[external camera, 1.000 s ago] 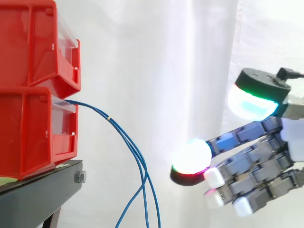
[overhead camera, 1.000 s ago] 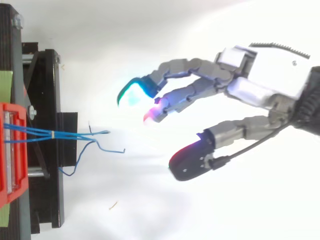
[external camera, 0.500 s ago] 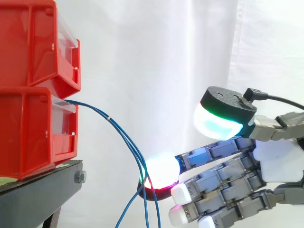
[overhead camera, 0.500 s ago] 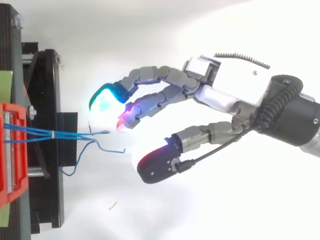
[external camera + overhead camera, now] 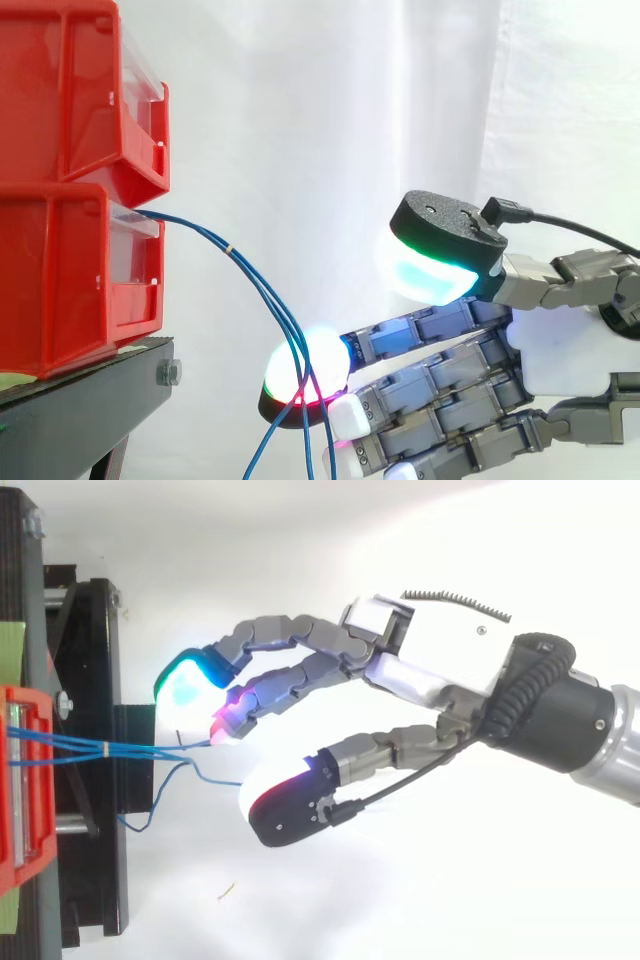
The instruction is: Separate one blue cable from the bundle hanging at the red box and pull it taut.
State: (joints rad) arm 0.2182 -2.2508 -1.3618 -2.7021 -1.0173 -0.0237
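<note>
Several thin blue cables (image 5: 200,231) come out of the lower red bin (image 5: 60,280), held together by a small band, and hang down to the right. From above, the cables (image 5: 80,746) run right from the bin (image 5: 22,780) and end in loose curled tips. My hand (image 5: 560,340) reaches in from the right with its fingers stretched toward them. One glowing fingertip (image 5: 300,372) sits right at the hanging strands. In the top view my hand (image 5: 450,660) has the cable tips lying between its fingers and its thumb (image 5: 285,805), which stand apart. The hand is open and grips nothing.
A second red bin (image 5: 70,90) is stacked on the lower one. Both stand on a black stand (image 5: 90,400) at the left, whose frame (image 5: 90,680) juts out under the cables. A white curtain hangs behind.
My hand has moved left and slightly down, from well clear of the cables to right at them. Its lead fingertip now overlaps the hanging strands. The cables hang as before.
</note>
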